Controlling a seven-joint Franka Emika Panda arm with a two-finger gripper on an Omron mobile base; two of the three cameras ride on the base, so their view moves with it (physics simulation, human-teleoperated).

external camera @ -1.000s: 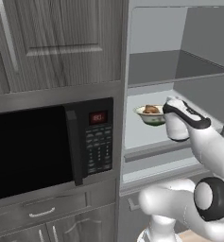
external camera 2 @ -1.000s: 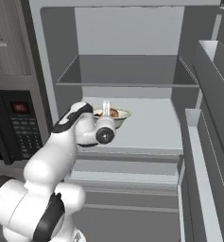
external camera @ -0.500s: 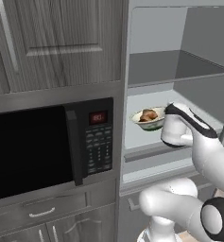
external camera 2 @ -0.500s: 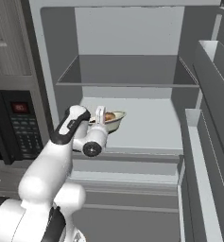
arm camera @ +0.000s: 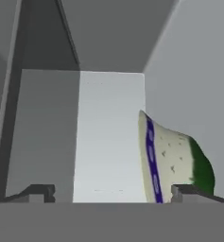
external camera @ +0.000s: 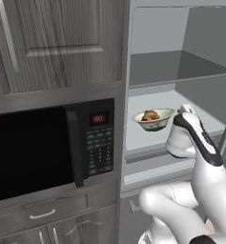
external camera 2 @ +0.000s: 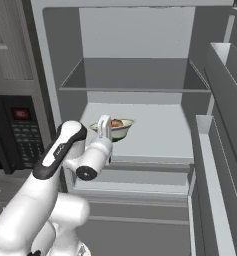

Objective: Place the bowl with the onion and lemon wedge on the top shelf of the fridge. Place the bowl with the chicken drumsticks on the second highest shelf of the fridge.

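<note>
bowl of drumsticks (external camera: 153, 119) upright, mouth up, on the fridge (external camera 2: 140, 75) lower shelf, left side | claw (external camera 2: 104, 129) open, beside the bowl's near rim

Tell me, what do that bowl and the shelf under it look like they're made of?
The bowl with the chicken drumsticks looks like glazed ceramic: cream, speckled, with a green outside and a blue band in the hand view. The fridge shelf it sits on looks like smooth matte plastic or painted metal, plain pale grey; the rendering leaves it open.
</note>
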